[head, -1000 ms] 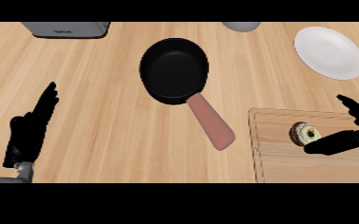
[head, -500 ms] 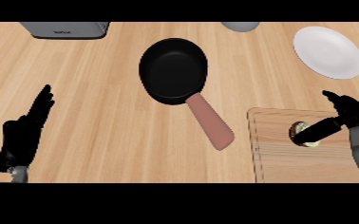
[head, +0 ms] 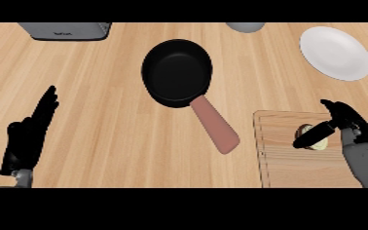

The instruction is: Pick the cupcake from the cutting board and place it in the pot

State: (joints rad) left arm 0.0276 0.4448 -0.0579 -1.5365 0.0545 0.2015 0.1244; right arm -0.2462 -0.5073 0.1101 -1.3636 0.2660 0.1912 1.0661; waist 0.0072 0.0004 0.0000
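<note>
Head view: the right hand (head: 343,122) reaches over the cupcake (head: 314,137), which sits on the board (head: 284,161) at the counter's near right corner; the lift is not yet made. The pot (head: 176,72) stands mid-counter, unfilled. The left hand (head: 27,135) rests open at the near left edge.

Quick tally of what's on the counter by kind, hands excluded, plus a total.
Pans: 1, the black pan with a reddish handle
Plates: 1, the white plate
Cutting boards: 1, the cutting board
Cupcakes: 1, the cupcake
Grey things cut off at the top edge: 2, the grey box and the grey round thing
Total: 6
</note>
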